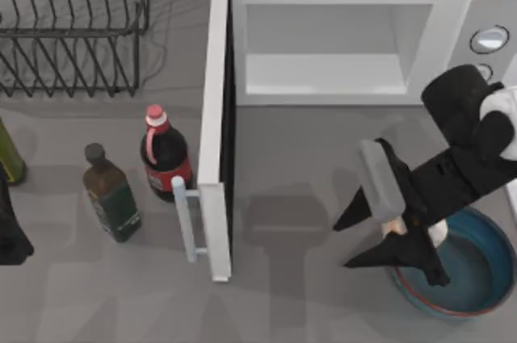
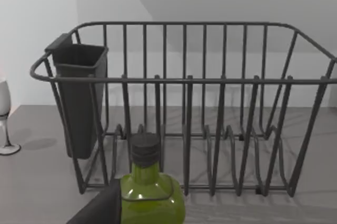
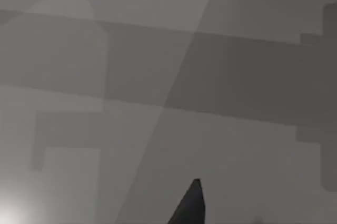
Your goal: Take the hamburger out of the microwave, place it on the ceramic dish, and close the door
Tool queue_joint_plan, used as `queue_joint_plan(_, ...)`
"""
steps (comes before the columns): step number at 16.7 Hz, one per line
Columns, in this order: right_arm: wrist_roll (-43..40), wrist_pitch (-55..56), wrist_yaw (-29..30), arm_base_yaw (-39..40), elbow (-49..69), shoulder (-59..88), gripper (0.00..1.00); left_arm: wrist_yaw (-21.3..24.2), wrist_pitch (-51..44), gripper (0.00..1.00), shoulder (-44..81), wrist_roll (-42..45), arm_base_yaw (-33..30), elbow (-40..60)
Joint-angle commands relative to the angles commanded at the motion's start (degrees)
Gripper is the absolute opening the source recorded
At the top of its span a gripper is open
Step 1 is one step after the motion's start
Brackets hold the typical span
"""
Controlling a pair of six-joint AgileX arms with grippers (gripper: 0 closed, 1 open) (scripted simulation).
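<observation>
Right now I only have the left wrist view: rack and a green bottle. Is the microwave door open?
Observer: Yes. The door stands swung wide open from the microwave.
Operator: Hamburger out?
Observer: A cream bit of the hamburger shows at the right gripper, over the left rim of the ceramic dish.
Operator: Left arm?
Observer: The left gripper sits parked at the top view's left edge, beside the green bottle.
</observation>
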Motion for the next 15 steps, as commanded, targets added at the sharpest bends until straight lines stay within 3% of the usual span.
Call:
queue_joint_plan(4,-18.9,-13.7,-7.7,-9.1,-0.3,0.3,0.00,0.0,0.0,1.00,0.0,0.0,0.0,0.0)
queue_joint_plan(7,-26.8,-20.3,-10.3,-13.9,-0.8,0.4,0.00,0.0,0.0,1.00,0.0,0.0,0.0,0.0)
queue_joint_plan(15,-28.9,-22.3,-11.1,-15.2,-0.9,0.3,0.00,0.0,0.0,1.00,0.0,0.0,0.0,0.0)
